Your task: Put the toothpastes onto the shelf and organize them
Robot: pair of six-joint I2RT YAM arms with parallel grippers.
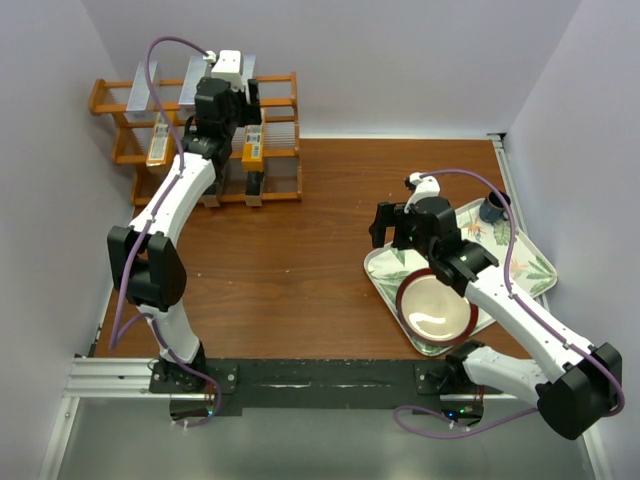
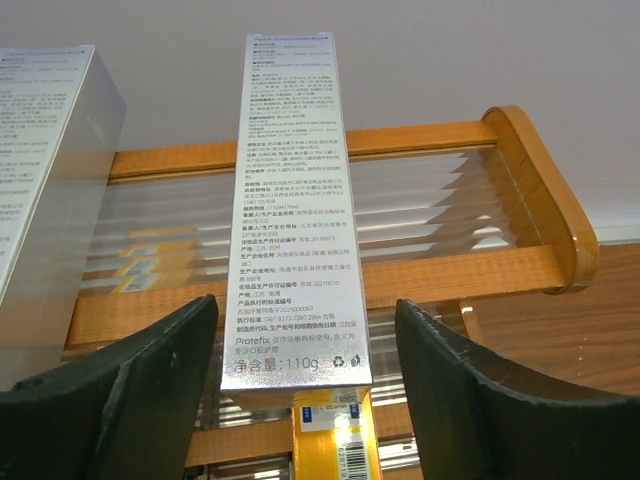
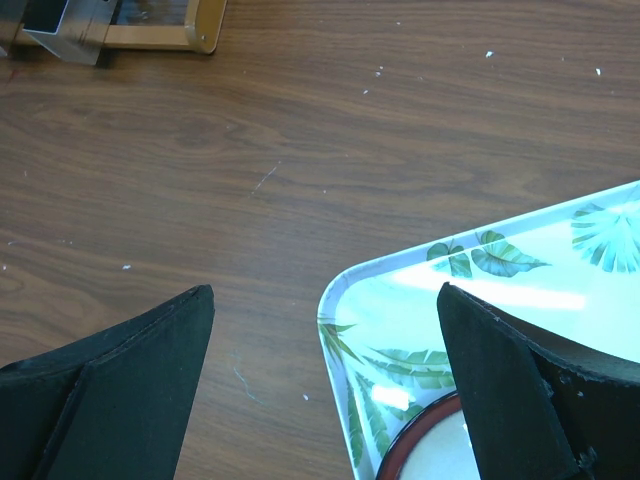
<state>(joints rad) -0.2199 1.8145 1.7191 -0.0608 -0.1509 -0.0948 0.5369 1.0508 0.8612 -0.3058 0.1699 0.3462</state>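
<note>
Two arms rise from the near edge of the desk [image 1: 300, 260]. Nearest, on the right, lies a leaf-patterned tray [image 1: 530, 262]. It holds a red-rimmed bowl [image 1: 435, 315] at its near end and a small dark cup [image 1: 492, 208] at its far corner. The right arm [image 1: 520, 330] leans over this tray. Its wrist view shows the right jaws spread wide and empty above the tray's corner and bare desk. That view catches only an arc of the bowl's rim and none of the cup. At its top left edge are a foot of the shelf and the end of a silver carton [image 3: 65, 30].

Farther off, the left arm [image 1: 175, 200] stretches to the shelf [image 1: 100, 100] in the far left corner. From above, silver cartons [image 1: 145, 88] lie on the top tier and orange ones [image 1: 158, 145] on the middle tier. The wrist hides whatever is under it.

The left wrist view fills that gap. A silver carton [image 2: 295, 220], printed face up, lies on the top rails, pointing towards the back wall. The left jaws stand apart on either side of its near end, with a clear gap on the right. On the left I cannot tell whether there is contact. A second silver carton [image 2: 50, 170] lies beside it to the left, and an orange carton end [image 2: 335, 440] shows just below.
</note>
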